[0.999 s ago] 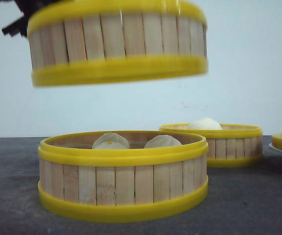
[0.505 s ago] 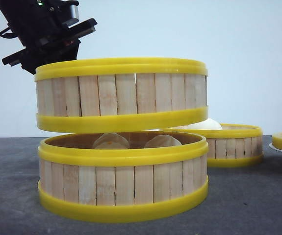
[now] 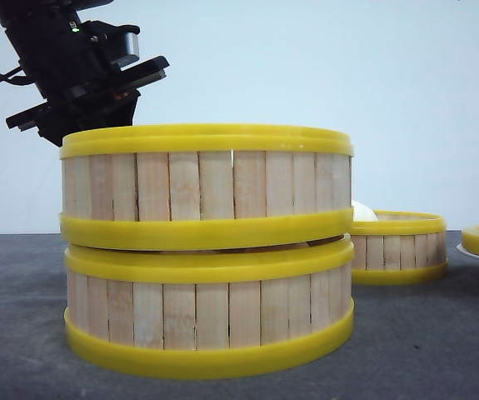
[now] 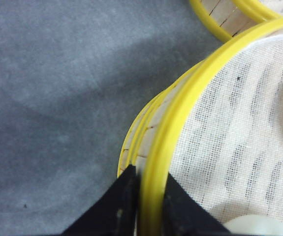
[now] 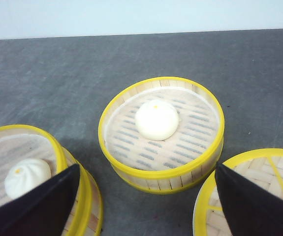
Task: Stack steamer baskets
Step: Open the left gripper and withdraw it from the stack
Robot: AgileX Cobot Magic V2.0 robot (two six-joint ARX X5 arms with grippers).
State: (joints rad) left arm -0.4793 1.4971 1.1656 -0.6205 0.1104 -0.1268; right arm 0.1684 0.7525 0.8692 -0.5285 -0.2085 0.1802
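In the front view the upper steamer basket sat on the lower steamer basket, its bottom yellow ring resting on the lower one's top ring and shifted slightly off line, with a thin gap showing toward the right side. The left gripper was clamped on the upper basket's rim, one black finger outside the wall and the other inside, over the white cloth liner (a pale bun lay close to the inner finger). The left arm reached down to the rim at the stack's far left. The third steamer basket stood apart on the dark grey table, behind and to the right of the stack, holding one white bun on its liner. The right gripper hung above the table with its fingers spread wide and nothing between them. Beside the third basket lay a flat yellow-rimmed lid with a woven top.
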